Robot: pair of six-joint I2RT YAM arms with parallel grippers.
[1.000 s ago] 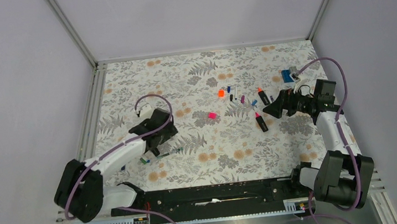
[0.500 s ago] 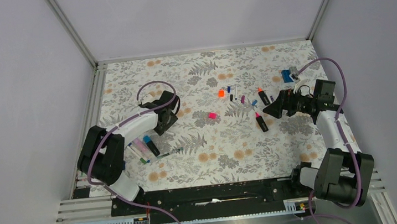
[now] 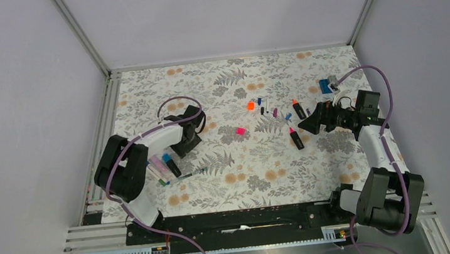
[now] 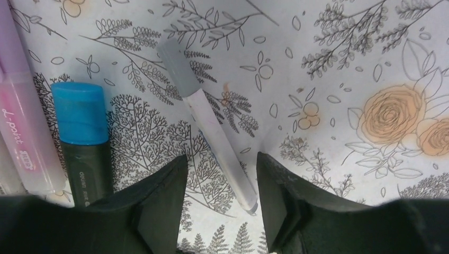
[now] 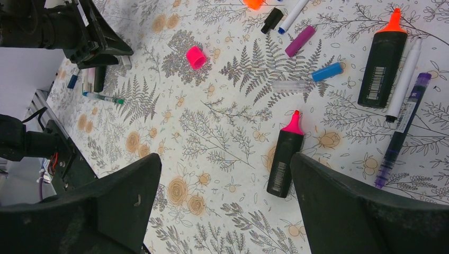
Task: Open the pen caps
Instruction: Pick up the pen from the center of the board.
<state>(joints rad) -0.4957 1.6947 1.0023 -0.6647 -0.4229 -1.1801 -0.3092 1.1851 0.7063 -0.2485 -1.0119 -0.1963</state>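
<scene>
Left tool [image 4: 221, 159], the nearer one, jaws parted and empty, straddles the tail end of a thin white pen [image 4: 217, 137] lying flat on the surface [image 4: 344, 53]. The pen's long axis runs obliquely away from the tool to its grey cap [image 4: 177, 66], fitted in place. A blue-capped highlighter [image 4: 79, 114] lies just beside. Right tool [image 5: 225, 159], well apart, gapes wide and holds nothing.
</scene>
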